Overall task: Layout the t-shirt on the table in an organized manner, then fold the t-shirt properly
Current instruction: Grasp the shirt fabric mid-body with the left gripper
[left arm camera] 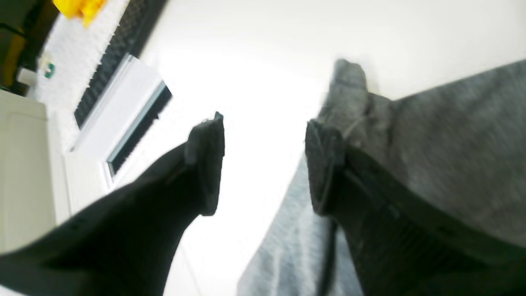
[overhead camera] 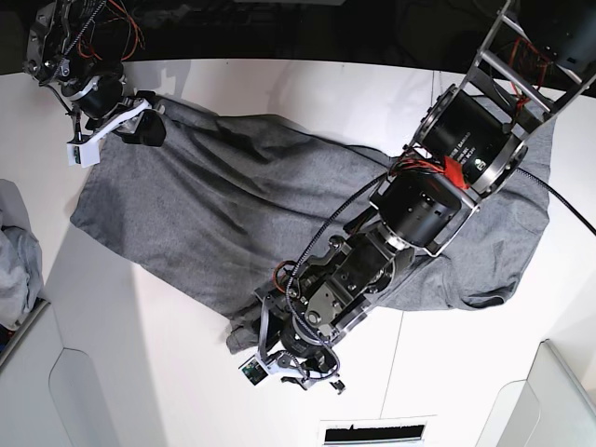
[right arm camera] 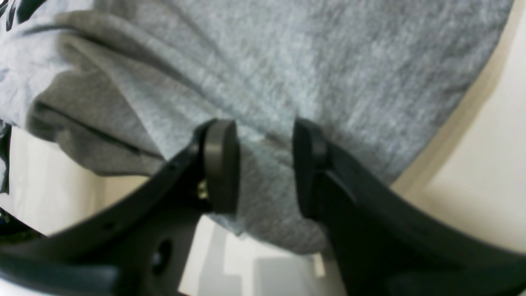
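The t-shirt (overhead camera: 233, 205) lies spread but rumpled across the white surface (overhead camera: 168, 372). The left pincer (left arm camera: 265, 164) stands released, bare surface between its tips and a bunched shirt corner just beside its right tip. The right pincer (right arm camera: 265, 164) is parted over a fold, clenching nothing. Pinch hems only, then draw the corners apart low and slowly.
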